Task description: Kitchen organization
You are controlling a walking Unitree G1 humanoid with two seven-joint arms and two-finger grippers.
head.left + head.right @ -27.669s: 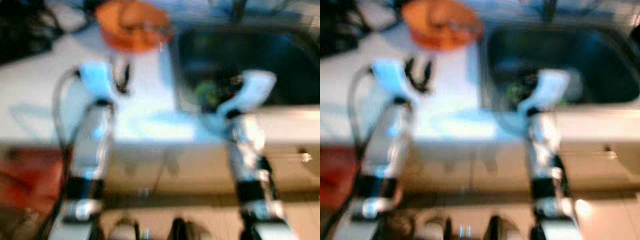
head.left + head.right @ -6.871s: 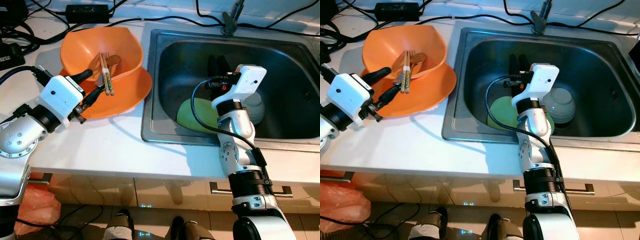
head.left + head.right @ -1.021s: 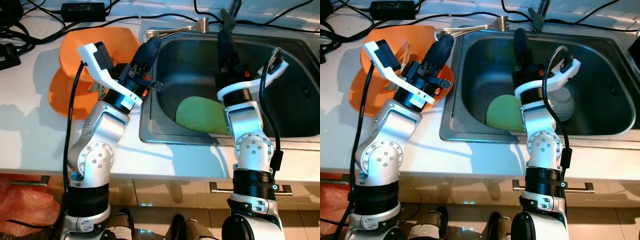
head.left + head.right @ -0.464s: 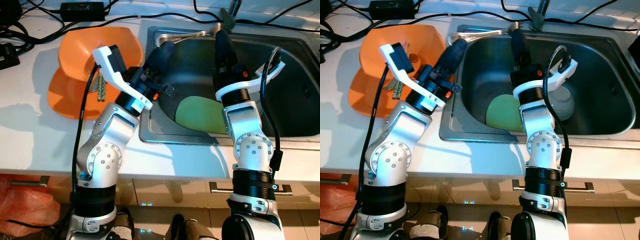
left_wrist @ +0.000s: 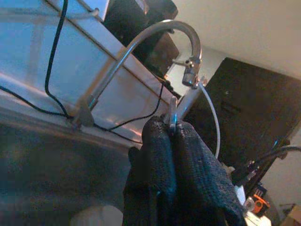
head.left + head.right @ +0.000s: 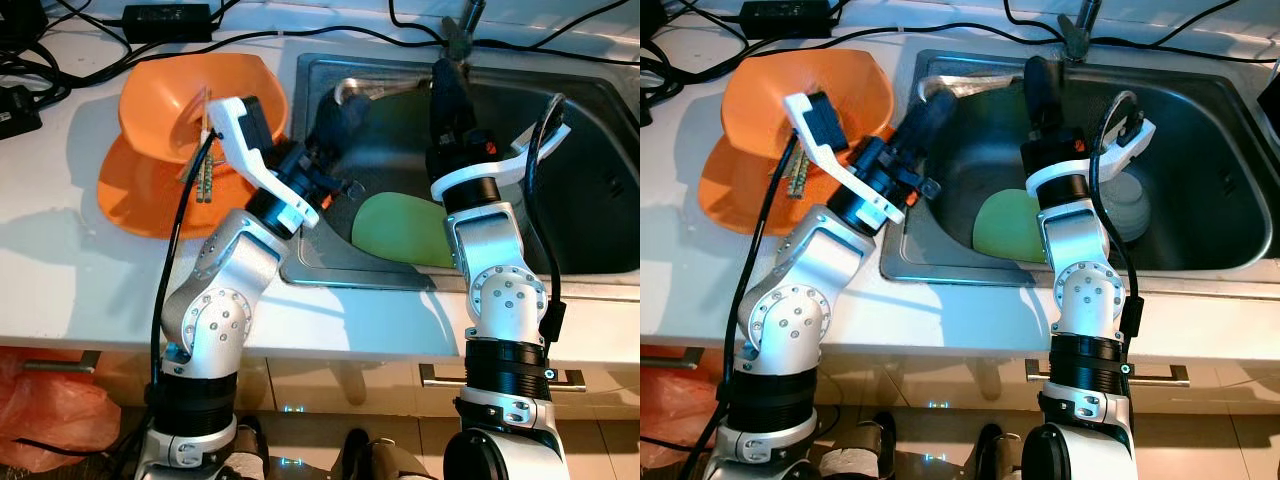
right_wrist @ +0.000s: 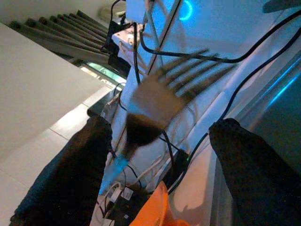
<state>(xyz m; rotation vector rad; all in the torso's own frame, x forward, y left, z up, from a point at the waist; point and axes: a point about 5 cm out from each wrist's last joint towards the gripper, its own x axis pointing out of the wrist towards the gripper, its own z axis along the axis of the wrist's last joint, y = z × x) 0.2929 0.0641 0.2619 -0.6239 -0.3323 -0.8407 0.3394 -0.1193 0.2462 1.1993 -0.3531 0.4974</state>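
Over the sink, left hand clamped on a fork (right hand spread, empty)

The left gripper has its two black fingers pressed together on a thin metal utensil handle, which sticks out between the tips. Behind it a curved silver faucet rises from the sink rim, where black cables run. Low in the basin a pale round object shows, too blurred to name.
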